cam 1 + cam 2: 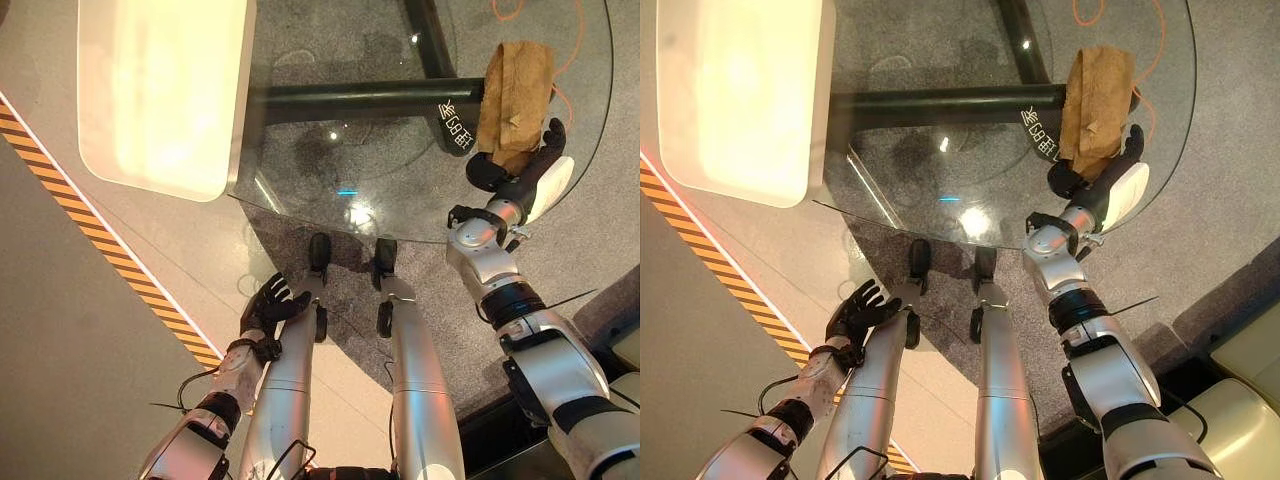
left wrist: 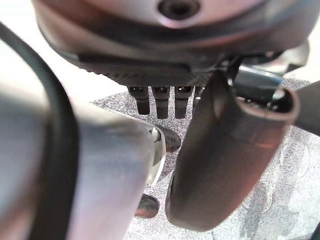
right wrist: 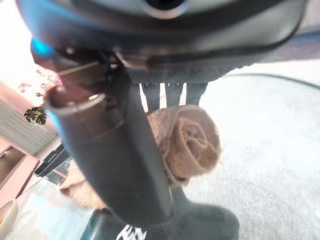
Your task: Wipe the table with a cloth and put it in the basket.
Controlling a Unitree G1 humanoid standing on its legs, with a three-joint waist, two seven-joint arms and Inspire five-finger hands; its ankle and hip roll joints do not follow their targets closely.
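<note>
Right hand (image 1: 520,175) at glass table (image 1: 330,190) near edge, fingers and thumb curled round near end of brown cloth (image 1: 515,90). Cloth long axis runs straight away from hand across glass. Left hand (image 1: 272,305) low, well apart, fingers relaxed, holding nothing. Basket location unknown.

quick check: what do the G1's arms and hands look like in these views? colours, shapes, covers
Both arms are silver-grey rounded shells with black bands at the joints. The left hand is all dark, with slim ridged dark fingers in a row and a thick rounded thumb. The right hand is dark too, with a white cover along one side; its thumb is a thick dark tube.
</note>
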